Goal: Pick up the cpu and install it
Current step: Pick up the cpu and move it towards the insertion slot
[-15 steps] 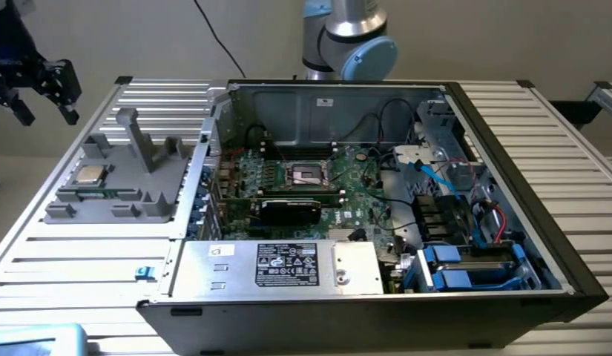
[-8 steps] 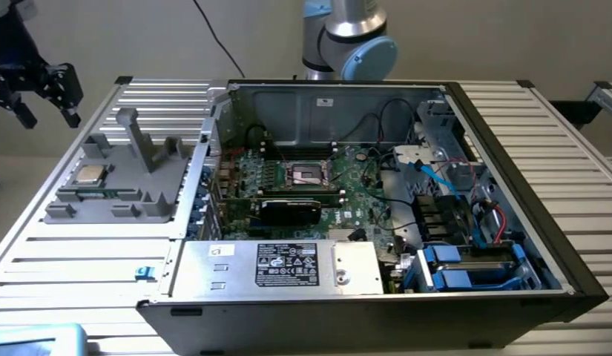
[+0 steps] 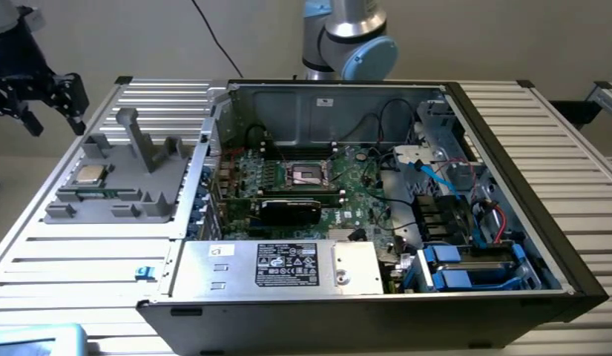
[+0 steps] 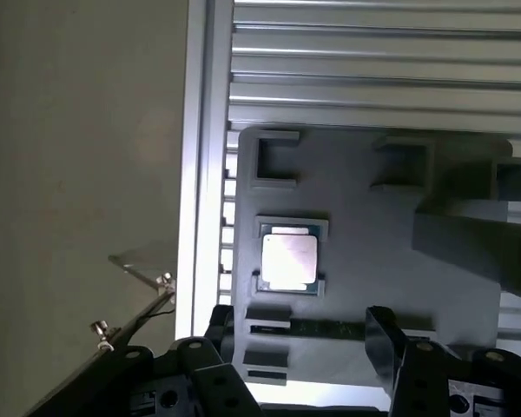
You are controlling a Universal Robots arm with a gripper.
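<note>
The jaws hang at the upper left of the exterior view, black and spread wide, with nothing between them. They are up off the slatted metal surface (image 3: 88, 259), above the far left corner of it and clear of everything on it.

The cpu (image 3: 91, 175) lies flat in a square recess on a grey moulded holder (image 3: 137, 185) at the middle left of the frame, its silver top facing up. The holder rests on the surface just beside the open computer case (image 3: 335, 111), on the exterior view's left of it.

From the wrist camera, the cpu (image 4: 288, 261) shows bright in its recess on the holder (image 4: 365, 252), lying ahead of the gap between the two parted jaws and apart from both. The ribbed surface (image 4: 373, 69) runs beyond the holder.

Inside the case, the motherboard (image 3: 365, 185) lies flat with a black metal-framed socket (image 3: 308, 174) near the centre of the frame. A black graphics card (image 3: 291, 210) sits just below the socket, and a labelled metal box (image 3: 285, 265) fills the near wall.
</note>
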